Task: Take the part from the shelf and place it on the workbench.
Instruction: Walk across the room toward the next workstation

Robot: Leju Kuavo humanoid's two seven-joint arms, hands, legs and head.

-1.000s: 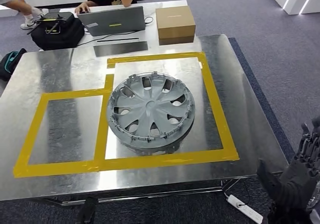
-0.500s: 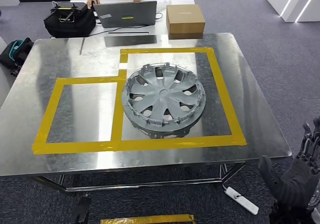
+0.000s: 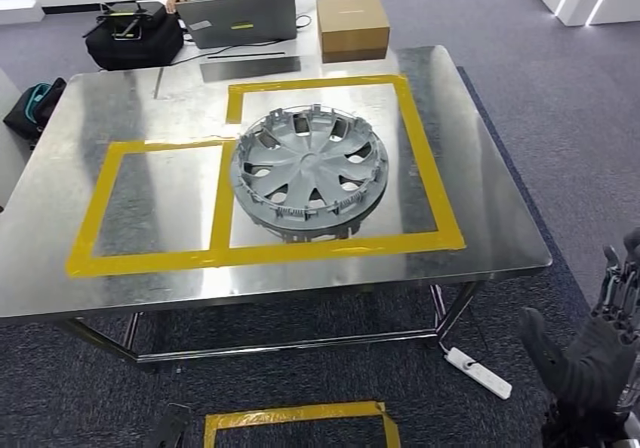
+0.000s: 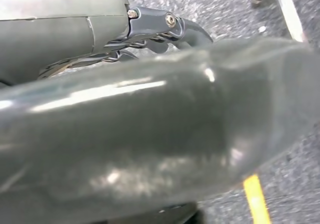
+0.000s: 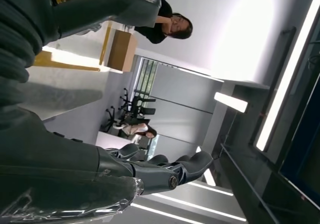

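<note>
A: Where's the part?
B: The grey hubcap (image 3: 310, 172) lies flat on the steel workbench (image 3: 494, 218), inside the right yellow tape rectangle (image 3: 426, 168).
A: And the hands?
B: The right hand (image 3: 596, 363) is low at near right, fingers apart, holding nothing. Left hand (image 4: 158, 29): fingers blurred, can't tell.
A: Any writing?
B: None readable on the cardboard box (image 3: 352, 26) or laptop (image 3: 238, 18).

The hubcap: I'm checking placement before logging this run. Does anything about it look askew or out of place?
Slightly. The hubcap lies flat on the workbench inside the larger yellow tape box, but off-centre: its edge reaches the tape strip dividing the two boxes.
</note>
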